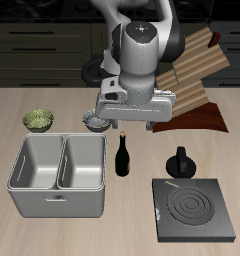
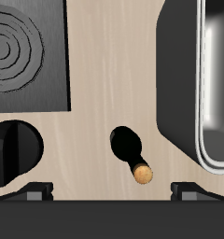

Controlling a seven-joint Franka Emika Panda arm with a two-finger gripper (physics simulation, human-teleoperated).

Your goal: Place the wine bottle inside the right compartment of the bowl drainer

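The wine bottle (image 1: 122,157) stands upright on the table, dark with a light tan cap, just beside the bowl drainer (image 1: 32,195). The drainer is a light-grey basin with two square wells. The right compartment (image 1: 82,165) is the well nearest the bottle, and nothing shows inside it. My gripper (image 1: 125,122) hangs open above the bottle and a little farther back. In the wrist view the bottle (image 2: 131,154) is seen from above, apart from both fingertips (image 2: 35,190), with the drainer's rim (image 2: 170,84) alongside.
A black stove plate (image 1: 192,210) lies near the front edge, with a black round-knobbed pot piece (image 1: 180,163) behind it. Two small bowls (image 1: 37,120) (image 1: 95,122) sit behind the drainer. A wooden rack (image 1: 197,65) on a dark mat (image 1: 202,122) stands farther back.
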